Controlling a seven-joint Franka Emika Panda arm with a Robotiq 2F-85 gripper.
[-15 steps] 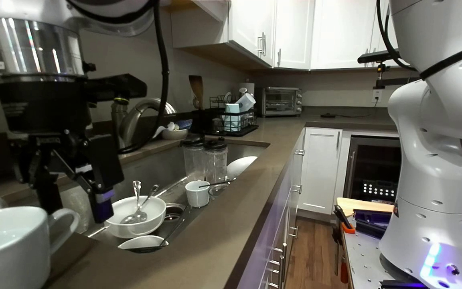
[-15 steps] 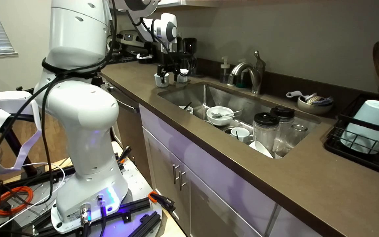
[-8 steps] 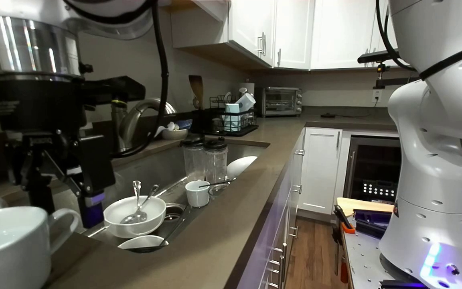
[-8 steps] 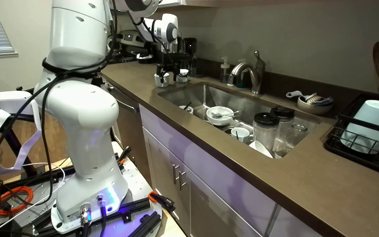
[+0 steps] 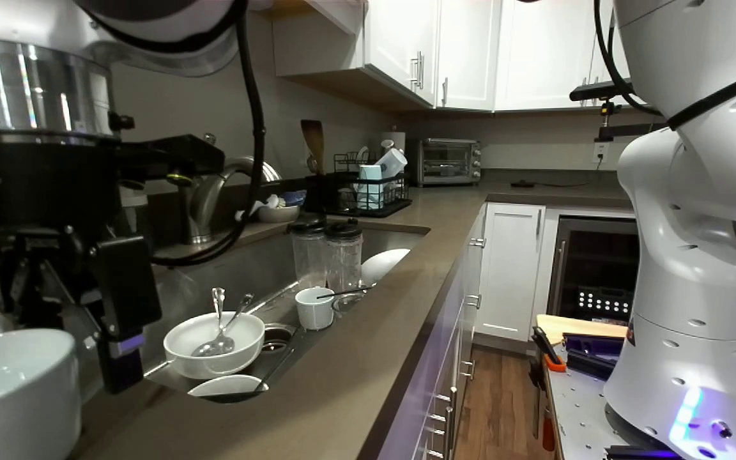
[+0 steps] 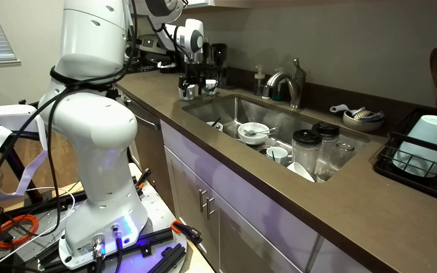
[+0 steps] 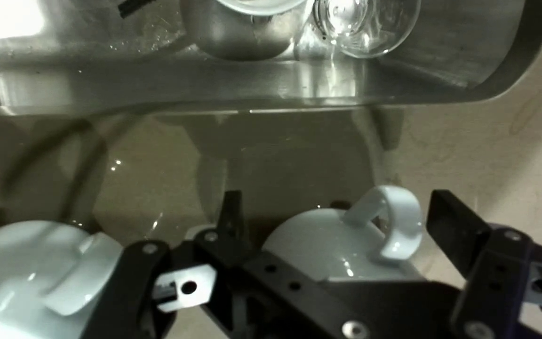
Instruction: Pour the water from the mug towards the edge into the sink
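Observation:
The white mug near the counter edge stands upright on the counter, in both exterior views (image 5: pixel 20 402) (image 6: pixel 187 93). Clear liquid shows inside it. In the wrist view the mug (image 7: pixel 318 240) sits between my fingers, its handle toward the sink and the right finger. My gripper (image 7: pixel 338 209) is open, its fingers lowered to either side of the mug, with a gap beside the handle. The gripper also shows in an exterior view (image 6: pixel 192 84). A second white mug (image 7: pixel 31 273) stands beside it, farther from the edge. The steel sink (image 6: pixel 241 108) lies just beyond the mugs.
The sink holds a white bowl (image 5: pixel 214 348) with spoons, a white cup (image 5: pixel 314 310), clear jars (image 6: pixel 306 151) and other dishes. The faucet (image 6: pixel 293 85) rises behind the sink. A dish rack (image 6: pixel 423 163) stands on the counter past the sink. A black cable hangs from my arm.
My gripper has moved down and toward the mug, leftward in an exterior view, and its fingers now flank the mug. The mug has turned; the second mug has not moved.

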